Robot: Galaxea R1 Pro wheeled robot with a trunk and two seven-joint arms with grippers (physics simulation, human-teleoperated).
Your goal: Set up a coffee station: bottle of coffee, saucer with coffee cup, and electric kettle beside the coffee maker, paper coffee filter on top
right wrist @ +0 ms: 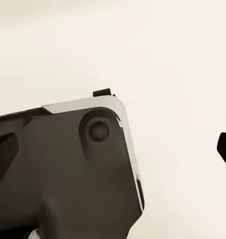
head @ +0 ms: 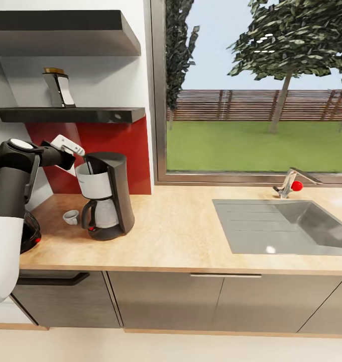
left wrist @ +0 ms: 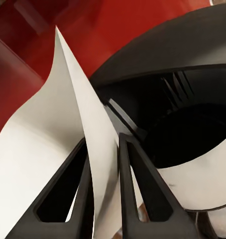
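The coffee maker [head: 106, 197] stands on the kitchen countertop [head: 181, 236] at the left, under the kitchen shelf [head: 70, 115]. My left gripper [head: 84, 158] hovers at its top edge. In the left wrist view the gripper [left wrist: 104, 149] is shut on the white paper coffee filter [left wrist: 68, 114], just beside the coffee maker's open top [left wrist: 192, 134]. The bottle of coffee [head: 60, 88] stands on the shelf. The coffee cup [head: 71, 217] sits left of the carafe. My left arm partly hides the electric kettle [head: 31, 232]. The saucer is out of view. A right fingertip [right wrist: 225, 149] shows at the picture's edge.
A red backsplash [head: 115, 146] is behind the coffee maker. A sink [head: 286, 226] with a red-knobbed tap [head: 290, 186] lies at the right under a window. Bare worktop runs between the coffee maker and the sink. The right wrist view faces my own dark body [right wrist: 68, 169] over pale floor.
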